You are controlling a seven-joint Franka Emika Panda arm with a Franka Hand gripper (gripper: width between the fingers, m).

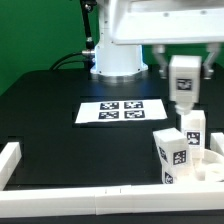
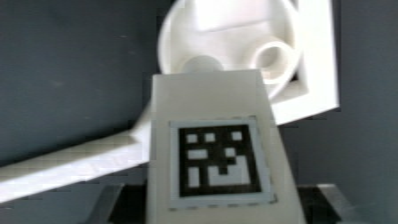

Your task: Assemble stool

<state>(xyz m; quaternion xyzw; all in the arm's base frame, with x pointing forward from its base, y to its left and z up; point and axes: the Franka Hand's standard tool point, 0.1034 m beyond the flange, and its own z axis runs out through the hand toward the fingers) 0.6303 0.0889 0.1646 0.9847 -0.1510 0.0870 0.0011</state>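
My gripper [image 1: 184,66] is shut on a white blocky leg [image 1: 185,95] and holds it upright in the air, above the front right corner of the table. In the wrist view the gripper [image 2: 217,208] has dark fingers [image 2: 118,200] on both sides of this leg [image 2: 214,110], whose tag faces the camera. Below it lies the round seat disc [image 2: 214,35] with a round socket [image 2: 270,56]. In the exterior view two more tagged legs [image 1: 170,156] [image 1: 193,128] stand upright on the seat [image 1: 205,168], which is mostly hidden behind them.
The marker board [image 1: 122,111] lies flat in the middle of the black table. White border rails run along the front [image 1: 90,203] and the exterior view's left [image 1: 10,160], and one corner shows in the wrist view [image 2: 71,160]. The robot base [image 1: 118,55] stands at the back.
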